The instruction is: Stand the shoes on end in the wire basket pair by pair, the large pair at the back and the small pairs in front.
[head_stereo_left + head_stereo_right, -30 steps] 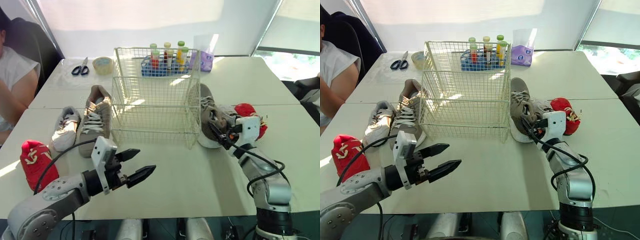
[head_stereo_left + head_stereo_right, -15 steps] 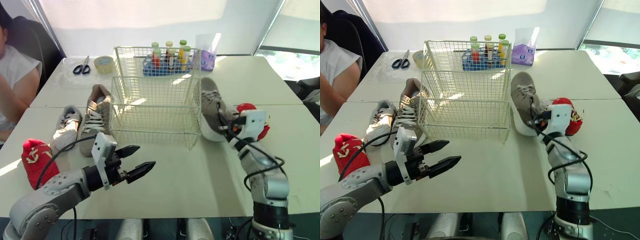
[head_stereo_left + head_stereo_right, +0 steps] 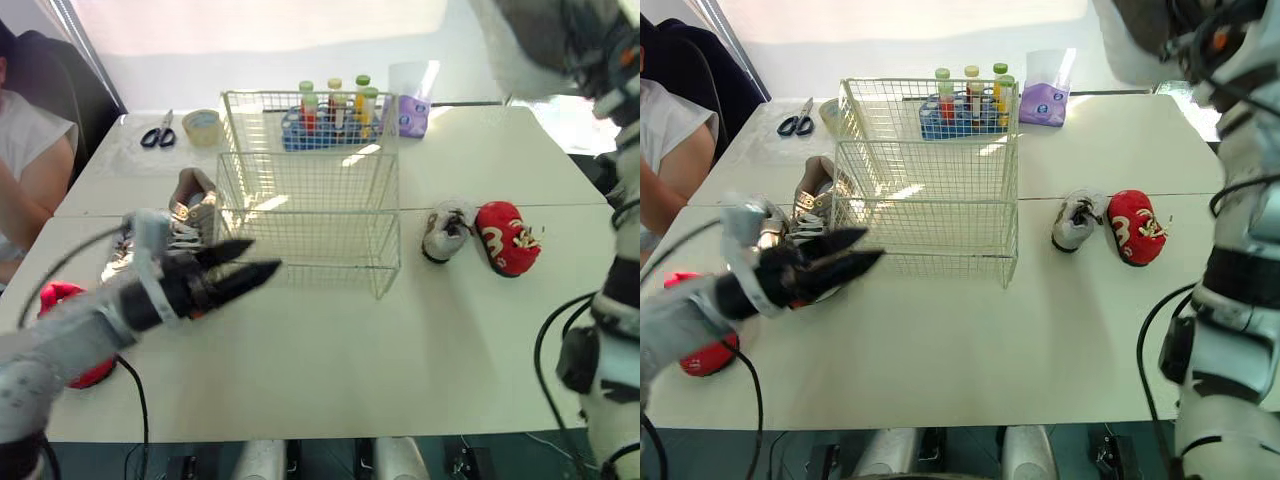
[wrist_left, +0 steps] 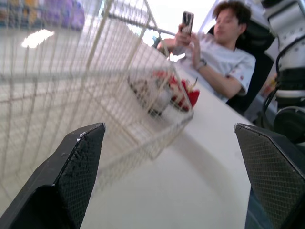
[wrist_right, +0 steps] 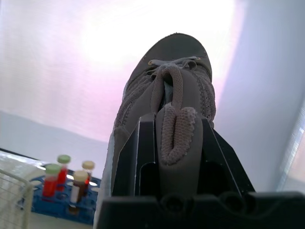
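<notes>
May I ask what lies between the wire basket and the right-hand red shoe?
A small grey shoe, close beside the red shoe and apart from the wire basket, in both eye views.

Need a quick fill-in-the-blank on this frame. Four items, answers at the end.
1. The large grey shoe is held up by the ___ tool.
2. The wire basket holds ___ shoes.
3. The left tool, near the basket's front corner, has its fingers ___.
4. To the right of the basket, the small shoe lies on the table beside a ___ shoe.

Missing words: right; no; open; red.
</notes>
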Controlling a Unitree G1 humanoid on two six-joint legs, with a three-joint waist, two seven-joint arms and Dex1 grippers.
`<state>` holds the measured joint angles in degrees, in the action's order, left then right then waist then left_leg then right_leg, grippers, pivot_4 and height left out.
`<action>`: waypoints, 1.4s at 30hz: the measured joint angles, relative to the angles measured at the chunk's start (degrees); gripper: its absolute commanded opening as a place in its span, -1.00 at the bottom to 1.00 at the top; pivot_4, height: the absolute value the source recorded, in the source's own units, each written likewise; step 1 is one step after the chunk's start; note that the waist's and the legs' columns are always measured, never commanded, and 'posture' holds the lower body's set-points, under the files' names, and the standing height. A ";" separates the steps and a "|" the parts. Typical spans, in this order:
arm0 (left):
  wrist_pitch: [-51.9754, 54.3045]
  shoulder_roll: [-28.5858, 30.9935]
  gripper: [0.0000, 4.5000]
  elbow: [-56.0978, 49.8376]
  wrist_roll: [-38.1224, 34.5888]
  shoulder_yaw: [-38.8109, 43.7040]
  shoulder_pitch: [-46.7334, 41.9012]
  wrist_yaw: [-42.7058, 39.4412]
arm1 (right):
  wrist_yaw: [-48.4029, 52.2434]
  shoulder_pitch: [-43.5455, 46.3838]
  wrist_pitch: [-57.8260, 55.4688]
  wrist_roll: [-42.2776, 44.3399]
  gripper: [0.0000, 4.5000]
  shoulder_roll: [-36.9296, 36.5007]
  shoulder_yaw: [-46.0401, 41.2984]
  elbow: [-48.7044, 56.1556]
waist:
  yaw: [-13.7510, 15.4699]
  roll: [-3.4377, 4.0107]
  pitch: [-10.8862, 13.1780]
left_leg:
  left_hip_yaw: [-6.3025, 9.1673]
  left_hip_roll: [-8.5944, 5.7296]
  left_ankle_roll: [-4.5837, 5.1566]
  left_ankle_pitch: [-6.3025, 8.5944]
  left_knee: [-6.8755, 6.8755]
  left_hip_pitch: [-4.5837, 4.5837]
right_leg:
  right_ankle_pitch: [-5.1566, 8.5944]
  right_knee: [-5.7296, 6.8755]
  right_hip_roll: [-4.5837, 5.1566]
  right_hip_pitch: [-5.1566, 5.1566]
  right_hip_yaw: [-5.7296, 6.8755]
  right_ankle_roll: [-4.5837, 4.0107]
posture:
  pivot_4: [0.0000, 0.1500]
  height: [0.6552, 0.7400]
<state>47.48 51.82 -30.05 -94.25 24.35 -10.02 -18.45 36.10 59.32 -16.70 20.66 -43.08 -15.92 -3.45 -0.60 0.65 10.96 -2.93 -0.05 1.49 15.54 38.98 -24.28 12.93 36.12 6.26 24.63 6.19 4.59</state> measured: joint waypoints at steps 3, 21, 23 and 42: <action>2.40 7.64 1.00 7.48 -6.66 5.67 -3.43 -1.08 | 11.58 6.08 3.45 0.99 -0.86 -1.66 5.16 -2.99 | -0.42 -0.06 0.07 | -0.05 0.00 0.00 0.00 -0.01 -0.01 | -0.01 0.00 0.00 0.03 0.00 0.01 | 1.00 1.00; 10.90 19.59 1.00 36.83 2.48 5.55 -25.23 -17.75 | 39.21 10.57 5.35 8.88 -0.86 0.80 14.66 2.52 | -0.10 -0.71 0.48 | -0.15 -0.11 -0.37 -0.20 -0.02 -0.06 | 0.01 -0.01 0.18 0.03 0.08 0.08 | 1.00 1.00; 12.23 19.40 1.00 37.27 5.11 1.80 -29.33 -21.14 | 40.38 10.56 5.61 9.16 -0.86 1.95 15.62 4.10 | -0.08 -0.73 0.49 | -0.15 -0.10 -0.40 -0.21 -0.02 -0.05 | 0.01 0.01 0.18 0.03 0.07 0.08 | 1.00 1.00; 22.09 11.27 -0.67 35.28 16.40 -2.68 -32.29 -29.78 | 38.26 8.93 5.44 8.46 0.20 5.77 15.72 7.61 | -0.01 -0.85 0.52 | -0.14 -0.09 -0.47 -0.25 0.08 -0.05 | -0.01 0.12 0.23 0.04 0.03 0.09 | 1.00 1.00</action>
<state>69.56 63.10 5.23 -77.85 21.67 -42.31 -48.23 74.36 68.25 -11.26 29.12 -37.31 -0.20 4.16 -0.61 -0.20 11.48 -3.08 -0.14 1.02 15.28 39.06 -24.33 12.92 36.24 6.49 24.68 6.22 4.68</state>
